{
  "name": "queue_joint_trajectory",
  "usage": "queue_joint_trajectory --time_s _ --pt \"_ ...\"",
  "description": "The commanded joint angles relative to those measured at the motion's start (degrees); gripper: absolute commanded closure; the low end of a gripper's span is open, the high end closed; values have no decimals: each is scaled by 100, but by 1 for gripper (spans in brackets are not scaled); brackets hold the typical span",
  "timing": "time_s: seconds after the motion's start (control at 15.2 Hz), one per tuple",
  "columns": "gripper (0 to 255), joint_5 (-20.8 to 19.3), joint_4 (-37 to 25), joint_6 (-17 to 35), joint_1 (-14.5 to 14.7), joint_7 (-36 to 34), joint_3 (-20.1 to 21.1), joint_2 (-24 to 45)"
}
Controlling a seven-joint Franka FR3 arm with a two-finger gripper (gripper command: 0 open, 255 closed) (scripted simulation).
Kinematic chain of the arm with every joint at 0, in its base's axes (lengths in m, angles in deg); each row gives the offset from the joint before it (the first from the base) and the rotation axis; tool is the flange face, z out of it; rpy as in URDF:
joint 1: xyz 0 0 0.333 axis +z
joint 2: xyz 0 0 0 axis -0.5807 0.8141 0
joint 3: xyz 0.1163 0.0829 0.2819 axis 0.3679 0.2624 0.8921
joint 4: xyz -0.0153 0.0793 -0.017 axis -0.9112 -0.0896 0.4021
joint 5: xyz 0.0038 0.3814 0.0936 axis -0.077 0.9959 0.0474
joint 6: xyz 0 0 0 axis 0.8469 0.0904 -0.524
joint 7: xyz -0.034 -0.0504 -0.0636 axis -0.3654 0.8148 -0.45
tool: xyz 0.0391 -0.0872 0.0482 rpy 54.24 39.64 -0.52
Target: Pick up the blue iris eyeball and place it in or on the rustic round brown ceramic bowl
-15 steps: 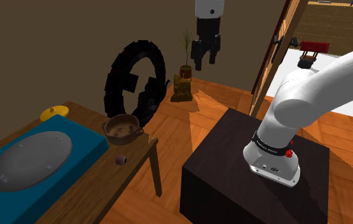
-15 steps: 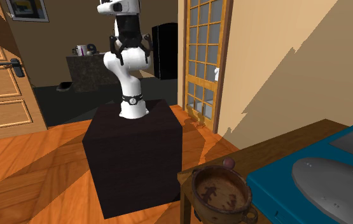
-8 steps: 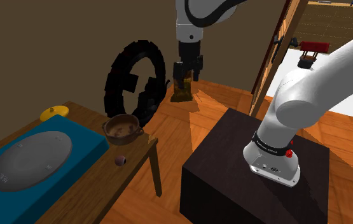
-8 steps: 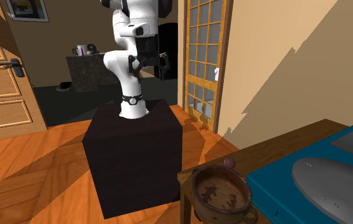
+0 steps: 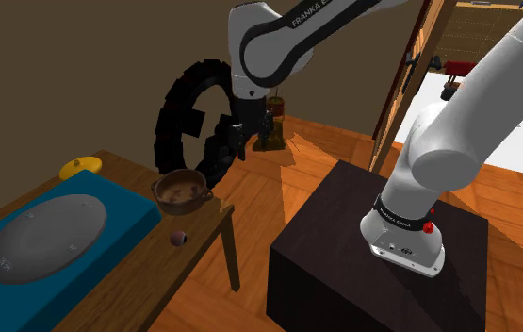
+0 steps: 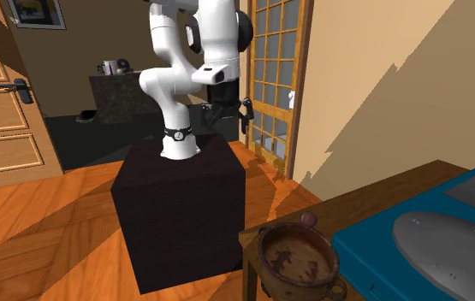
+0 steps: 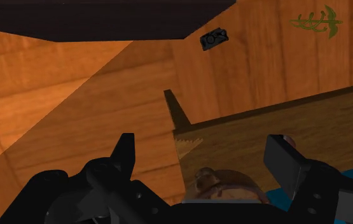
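In the shoulder view, a blue box (image 5: 132, 215) lay on the table (image 5: 146, 283). The brown bowl (image 5: 182, 191) stood next to it, and the small dark eyeball (image 5: 179, 236) rested on the table just beside the bowl, not touching it. Further right, the gripper (image 5: 247, 130) hung in the air, well apart from both, its fingers spread wide and holding nothing.

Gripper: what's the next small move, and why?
Probably lower the open black two-finger gripper and carry it toward the small dark reddish eyeball. It hangs empty, high up and off the edge of the wooden table. The eyeball lies ungrasped on the tabletop, apart from the round brown bowl.
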Motion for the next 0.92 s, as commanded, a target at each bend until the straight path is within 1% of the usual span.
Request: queue_joint_trajectory --time_s 0.0,0.4,0.86 --pt "0 37 -125 341 74 -123 129 423" --pt "0 -64 -660 1205 261 -501 411 1729" --pt "0 -464 -1601 1901 599 -1039 509 3276"
